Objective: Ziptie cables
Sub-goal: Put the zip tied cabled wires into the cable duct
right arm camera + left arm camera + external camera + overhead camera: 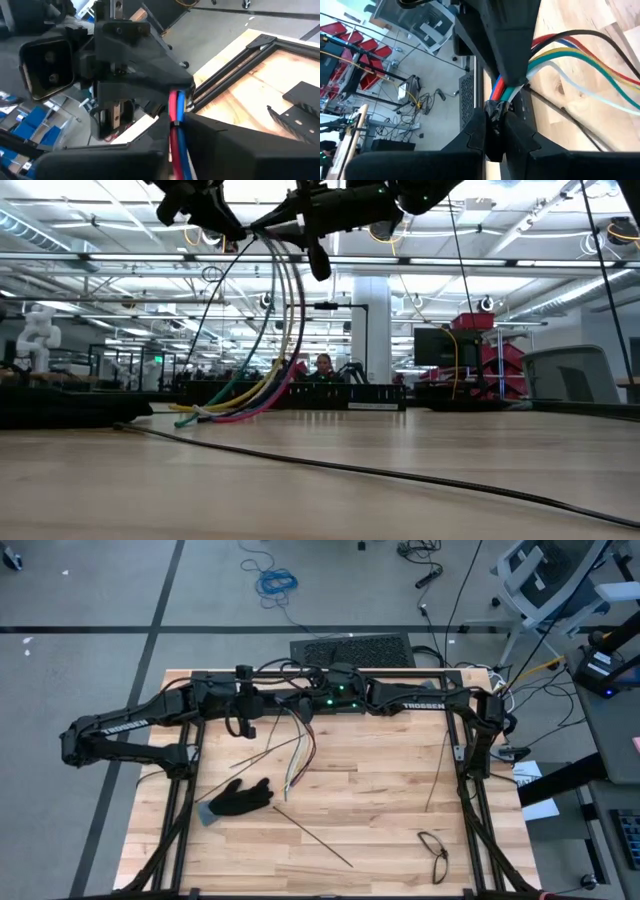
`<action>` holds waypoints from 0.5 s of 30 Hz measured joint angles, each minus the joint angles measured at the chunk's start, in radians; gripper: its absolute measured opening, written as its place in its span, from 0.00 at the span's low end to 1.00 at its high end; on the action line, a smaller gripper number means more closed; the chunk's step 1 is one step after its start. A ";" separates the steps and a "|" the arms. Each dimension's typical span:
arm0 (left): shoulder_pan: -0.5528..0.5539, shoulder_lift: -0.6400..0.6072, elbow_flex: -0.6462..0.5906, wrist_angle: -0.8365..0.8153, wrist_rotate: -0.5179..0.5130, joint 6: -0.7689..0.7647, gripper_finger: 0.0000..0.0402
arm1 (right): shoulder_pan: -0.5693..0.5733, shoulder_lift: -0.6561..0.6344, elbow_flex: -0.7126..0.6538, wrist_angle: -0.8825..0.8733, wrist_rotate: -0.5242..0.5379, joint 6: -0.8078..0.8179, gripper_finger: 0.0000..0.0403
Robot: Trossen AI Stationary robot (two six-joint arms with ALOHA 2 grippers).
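Above the far half of the wooden table [380,790], both grippers meet at one bundle of cables [297,755]. The left gripper [495,120] is closed on the bundle; in its wrist view the two fingers press together around the red, blue and green wires where they leave the other arm's fingers. The right gripper [176,120] has red and blue wires running between its fingers, which look closed on them too, though how firmly I cannot tell.

From the two grippers the cables hang down in curves, and their free ends rest on the table, on its far-left part in the low view. Nearer the front of the table lie a black glove [238,798], a long thin black strip [312,835] and a small black loop [434,848], all well apart from the bundle.

I see a thin black tie already around the cables. To do this step well, I think both grips should stay firm and close together, so the wires stay packed. The bundle must not twist, and the loose ends should keep resting on the table.
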 joint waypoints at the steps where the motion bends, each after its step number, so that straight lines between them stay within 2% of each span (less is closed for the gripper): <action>1: 0.002 0.005 0.000 -0.007 -0.025 0.000 0.10 | -0.001 -0.003 -0.004 -0.013 -0.012 0.001 0.14; 4: 0.014 0.011 0.002 -0.006 -0.157 -0.004 0.10 | 0.000 0.002 -0.010 -0.061 -0.064 0.023 0.26; 6: 0.014 0.011 0.002 -0.004 -0.196 -0.004 0.10 | 0.002 0.003 -0.010 -0.074 -0.068 0.027 0.32; 10: 0.037 0.010 0.003 0.002 -0.182 0.000 0.10 | 0.000 0.000 -0.007 -0.070 -0.062 0.026 0.39; 15: 0.056 0.007 0.003 0.010 -0.149 0.000 0.10 | 0.006 0.000 -0.006 -0.060 -0.054 0.032 0.40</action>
